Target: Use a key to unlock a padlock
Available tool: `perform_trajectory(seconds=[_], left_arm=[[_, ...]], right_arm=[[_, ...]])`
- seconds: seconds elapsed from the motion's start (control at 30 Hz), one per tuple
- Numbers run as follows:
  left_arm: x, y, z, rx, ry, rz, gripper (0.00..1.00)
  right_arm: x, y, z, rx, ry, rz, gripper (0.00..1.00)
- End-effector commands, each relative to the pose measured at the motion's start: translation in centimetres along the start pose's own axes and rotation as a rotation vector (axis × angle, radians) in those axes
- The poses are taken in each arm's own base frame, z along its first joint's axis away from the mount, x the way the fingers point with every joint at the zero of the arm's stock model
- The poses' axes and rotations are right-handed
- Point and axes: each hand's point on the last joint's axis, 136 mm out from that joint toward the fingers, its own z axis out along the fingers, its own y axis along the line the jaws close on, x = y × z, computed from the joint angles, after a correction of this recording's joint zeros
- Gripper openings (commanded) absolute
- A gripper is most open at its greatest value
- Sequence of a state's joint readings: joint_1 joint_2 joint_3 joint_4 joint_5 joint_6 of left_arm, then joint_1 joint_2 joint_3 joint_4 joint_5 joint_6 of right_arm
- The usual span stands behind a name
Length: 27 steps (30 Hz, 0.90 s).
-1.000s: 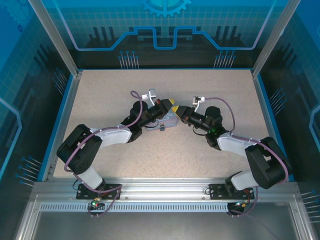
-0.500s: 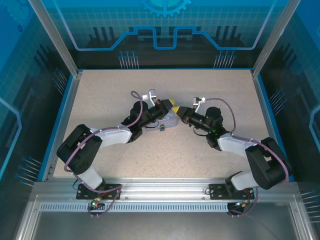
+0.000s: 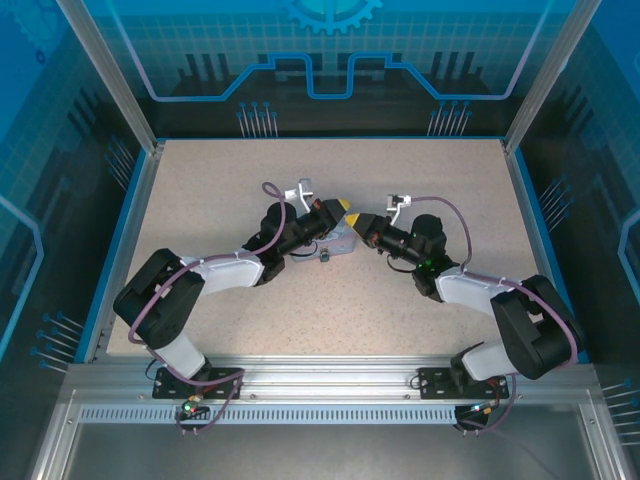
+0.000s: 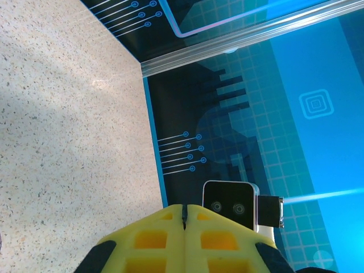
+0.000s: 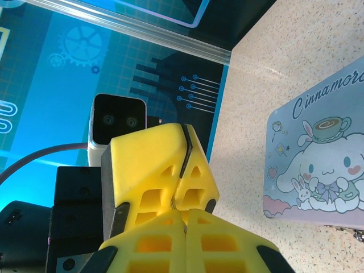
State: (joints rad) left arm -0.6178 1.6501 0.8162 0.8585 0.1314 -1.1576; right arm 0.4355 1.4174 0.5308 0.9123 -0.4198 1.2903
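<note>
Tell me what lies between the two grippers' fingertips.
Nothing I can make out: in the right wrist view the left gripper sits almost tip to tip against the right gripper, with hardly any gap. The cartoon tin lies beside them.

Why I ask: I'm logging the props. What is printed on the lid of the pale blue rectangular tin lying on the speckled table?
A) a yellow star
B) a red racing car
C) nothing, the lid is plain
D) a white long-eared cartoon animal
D: in the right wrist view the lid of the pale blue rectangular tin carries a white long-eared cartoon animal under cursive lettering.
</note>
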Motion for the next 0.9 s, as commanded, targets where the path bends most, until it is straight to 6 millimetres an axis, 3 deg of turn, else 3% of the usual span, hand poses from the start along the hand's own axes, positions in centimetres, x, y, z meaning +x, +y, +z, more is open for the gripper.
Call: perform_trajectory(seconds=[0.0, 0.03, 0.07, 0.1, 0.27, 0.53, 0.87], left_arm=[[-0.9, -0.5, -0.6, -0.002, -0.048, 0.013, 0.00], [-0.9, -0.5, -0.5, -0.003, -0.043, 0.015, 0.00], [-0.9, -0.7, -0.6, 0.001, -0.043, 0.017, 0.11], [-0.9, -0.8, -0.7, 0.007, -0.046, 0.019, 0.32], [-2.1, -0.7, -1.8, -0.008, -0.084, 0.026, 0.52], [-3.9, 0.2, -5.4, -0.062, -0.114, 0.060, 0.58], [-0.5, 2.8, -10.4, -0.246, 0.044, 0.242, 0.64]], right_arm=[[-0.7, 1.6, -0.7, -0.059, -0.027, -0.043, 0.00], [-0.7, 1.7, -0.7, -0.061, -0.025, -0.044, 0.00], [-0.7, 1.7, -0.7, -0.058, -0.023, -0.045, 0.00], [-0.7, 1.7, -0.7, -0.056, -0.022, -0.048, 0.00], [-0.6, 1.5, -1.0, -0.040, -0.019, -0.053, 0.00], [-0.4, 0.9, -1.5, -0.020, 0.005, -0.060, 0.00], [-0.1, -0.5, -3.0, 0.069, 0.053, -0.092, 0.00]])
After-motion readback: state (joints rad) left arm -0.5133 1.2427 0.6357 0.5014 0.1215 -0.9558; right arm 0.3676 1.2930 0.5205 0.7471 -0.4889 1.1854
